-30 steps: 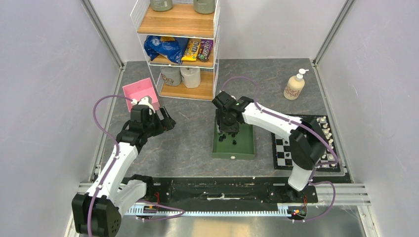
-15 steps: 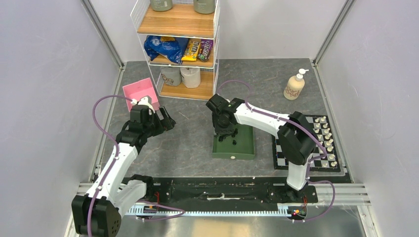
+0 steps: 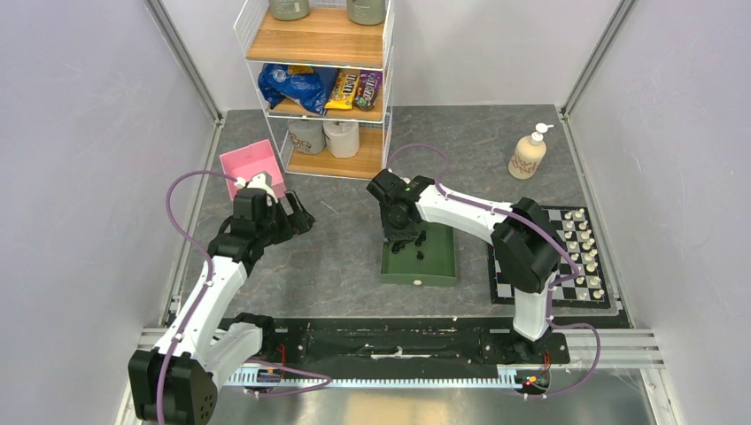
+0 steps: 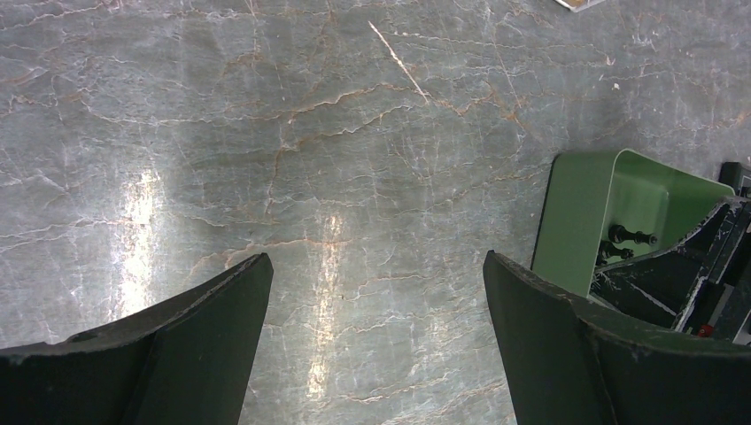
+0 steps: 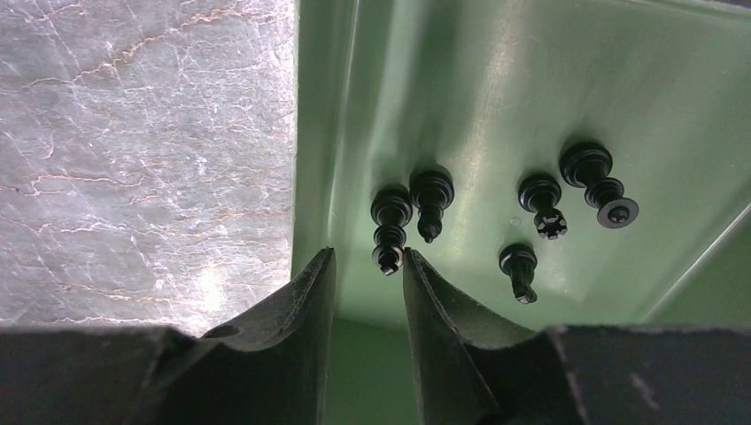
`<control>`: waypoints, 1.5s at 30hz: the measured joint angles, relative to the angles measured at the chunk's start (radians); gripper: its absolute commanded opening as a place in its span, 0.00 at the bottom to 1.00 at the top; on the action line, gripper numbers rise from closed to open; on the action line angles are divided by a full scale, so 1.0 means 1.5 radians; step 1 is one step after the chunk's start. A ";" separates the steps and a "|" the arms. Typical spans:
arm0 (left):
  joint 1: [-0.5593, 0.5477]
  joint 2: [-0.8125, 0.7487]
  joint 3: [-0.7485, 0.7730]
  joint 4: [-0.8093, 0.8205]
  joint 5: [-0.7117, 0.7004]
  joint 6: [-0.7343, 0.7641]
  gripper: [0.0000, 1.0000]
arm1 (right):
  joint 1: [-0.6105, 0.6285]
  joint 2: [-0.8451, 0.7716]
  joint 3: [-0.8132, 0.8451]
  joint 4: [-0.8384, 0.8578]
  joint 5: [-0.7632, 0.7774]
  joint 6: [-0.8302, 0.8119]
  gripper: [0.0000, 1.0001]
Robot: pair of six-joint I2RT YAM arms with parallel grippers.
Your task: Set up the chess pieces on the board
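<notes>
Several black chess pieces [image 5: 542, 202] stand upright in the green tray [image 5: 323, 133]. My right gripper [image 5: 369, 254] hangs low over the tray's far left corner [image 3: 400, 237]. Its jaws stand narrowly open, and one black piece [image 5: 390, 221] has its top at the tips, against the right finger [image 5: 425, 292]; the left finger is clear of it. The board [image 3: 505, 274] lies right of the tray, with white pieces [image 3: 584, 252] in rows on its right side. My left gripper [image 4: 376, 261] [image 3: 297, 217] is wide open over bare table, left of the tray.
A cream soap pump bottle [image 3: 529, 155] stands at the back right. A wire shelf rack [image 3: 319, 80] with snacks and jars stands at the back, and a pink box [image 3: 251, 168] lies by the left arm. Tray walls close in on the right gripper.
My right arm has moved slightly left and down toward the tray's far left corner, and its jaws have narrowed. The left arm has not moved.
</notes>
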 measured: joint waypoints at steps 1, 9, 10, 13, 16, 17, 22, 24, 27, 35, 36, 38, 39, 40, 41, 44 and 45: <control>0.000 0.000 0.000 0.000 0.000 0.000 0.96 | 0.000 0.000 0.000 0.000 0.001 0.000 0.41; 0.000 0.000 0.000 0.000 0.000 0.000 0.96 | 0.001 0.001 0.000 0.001 0.002 -0.001 0.44; 0.000 0.000 0.000 0.000 0.000 0.000 0.96 | 0.001 0.001 0.000 0.001 0.001 -0.001 0.44; 0.000 0.000 0.000 0.000 0.000 0.000 0.96 | 0.003 0.001 0.000 0.002 0.001 -0.001 0.46; 0.000 0.000 0.000 0.000 0.000 0.000 0.96 | 0.004 -0.001 0.000 0.002 0.001 -0.001 0.47; 0.000 0.000 0.000 0.000 0.000 0.000 0.96 | 0.004 -0.002 0.000 0.003 0.002 -0.001 0.47; 0.000 0.000 0.000 0.000 0.000 0.000 0.96 | 0.004 -0.010 0.000 0.003 0.002 -0.001 0.47; 0.000 0.000 0.000 0.000 0.000 0.000 0.96 | 0.004 -0.012 0.000 0.003 0.002 -0.001 0.46; 0.000 0.000 0.000 0.000 0.000 0.000 0.96 | 0.004 -0.013 0.000 0.003 0.007 0.000 0.44; 0.000 0.001 0.000 0.000 0.000 0.000 0.96 | 0.004 -0.012 0.000 0.002 0.024 0.001 0.42; 0.000 0.001 0.000 0.000 0.000 0.000 0.96 | 0.004 -0.011 0.000 0.002 0.025 0.001 0.41; 0.000 0.001 0.000 0.000 0.000 0.000 0.96 | 0.004 -0.008 0.000 0.002 0.025 0.001 0.41; 0.000 0.001 0.000 0.000 0.000 0.000 0.96 | 0.004 -0.006 0.000 0.002 0.025 0.001 0.41; 0.000 0.001 0.000 0.000 0.000 0.000 0.96 | 0.004 -0.005 0.000 0.002 0.025 0.000 0.40; 0.000 0.002 0.000 0.000 0.000 0.000 0.96 | 0.004 -0.004 0.000 0.002 0.025 0.000 0.40; 0.000 0.004 0.000 0.000 0.000 0.000 0.96 | 0.004 -0.004 0.000 0.002 0.025 0.000 0.38; 0.000 0.005 0.000 0.000 0.000 0.000 0.96 | 0.004 -0.004 0.000 0.002 0.025 -0.001 0.37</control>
